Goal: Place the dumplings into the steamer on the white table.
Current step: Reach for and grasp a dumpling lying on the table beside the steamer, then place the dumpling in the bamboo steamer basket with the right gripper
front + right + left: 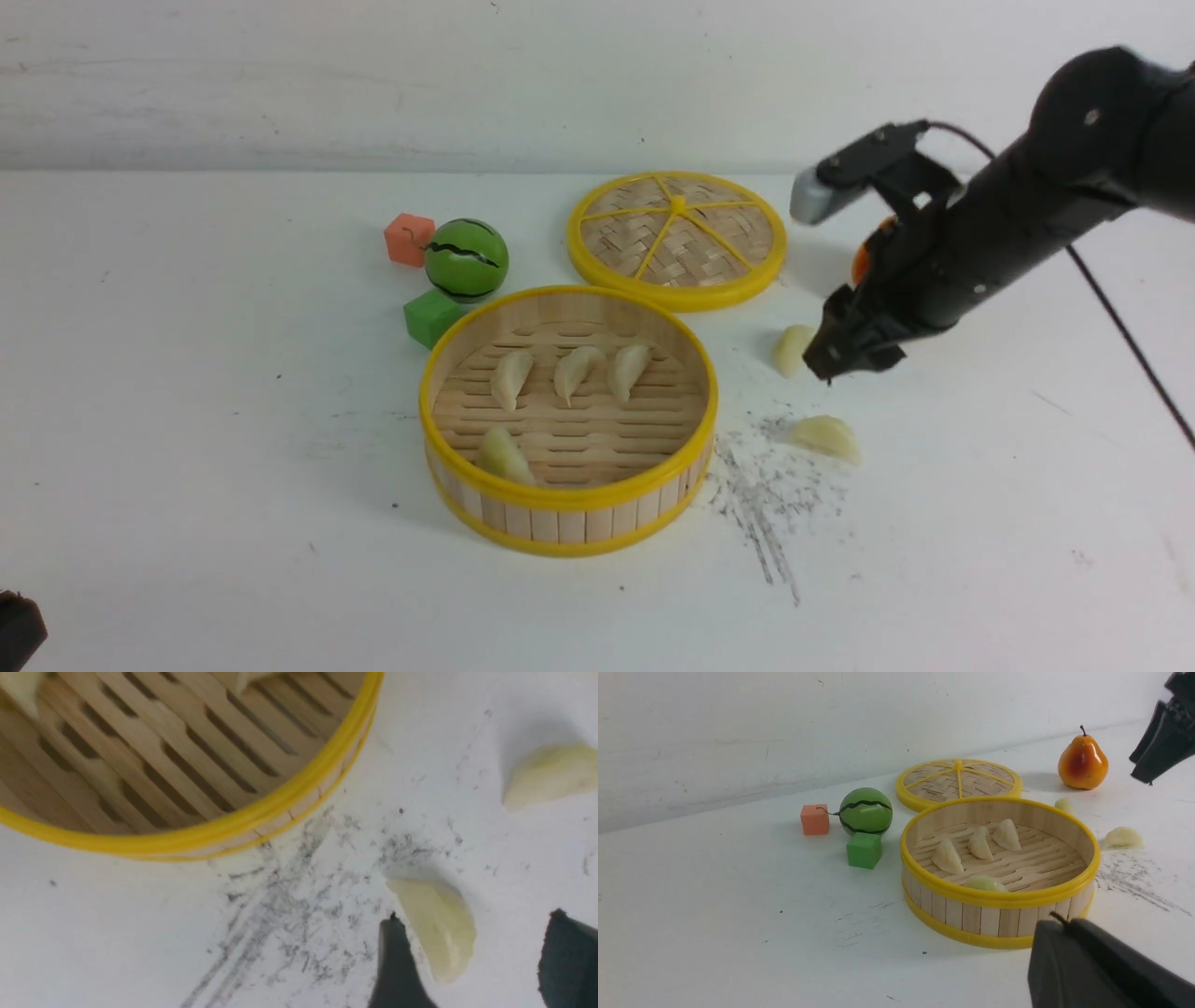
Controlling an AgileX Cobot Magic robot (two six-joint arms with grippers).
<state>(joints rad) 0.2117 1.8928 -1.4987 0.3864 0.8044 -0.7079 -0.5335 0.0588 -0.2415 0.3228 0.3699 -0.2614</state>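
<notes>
**Right tool** [475, 924]: jaws spread, nothing grasped. It hangs above the desk [187, 420] with its tips pointing down.

**Target:** one loose dumpling [434, 926] lies flat on the desk beneath the tool, between the two fingers and nearer one of them. No contact is visible. Judgement: the jaws are spread to straddle the dumpling's narrow width before the tool lowers.

**Second loose dumpling** [792, 350]: on the desk to the tool's left, near it but not under it, and apart from the target.

**Steamer** [568, 499]: farther to the tool's left, upright on the desk and uncovered. Grey scuff marks [766, 485] lie between it and the target. On its slats are a row of three dumplings [574, 371] and a single dumpling [502, 455].

**Lid** [677, 238]: lies flat beyond the steamer. It is probably kept off so the basket is open for drops.

**Left tool** [1057, 926]: clenched, with nothing visible in it. It sits high and well away from the right tool, and it looks parked so the right arm can work unobstructed.

**Progress, judged:** four of six dumplings are in and two are outstanding.
</notes>
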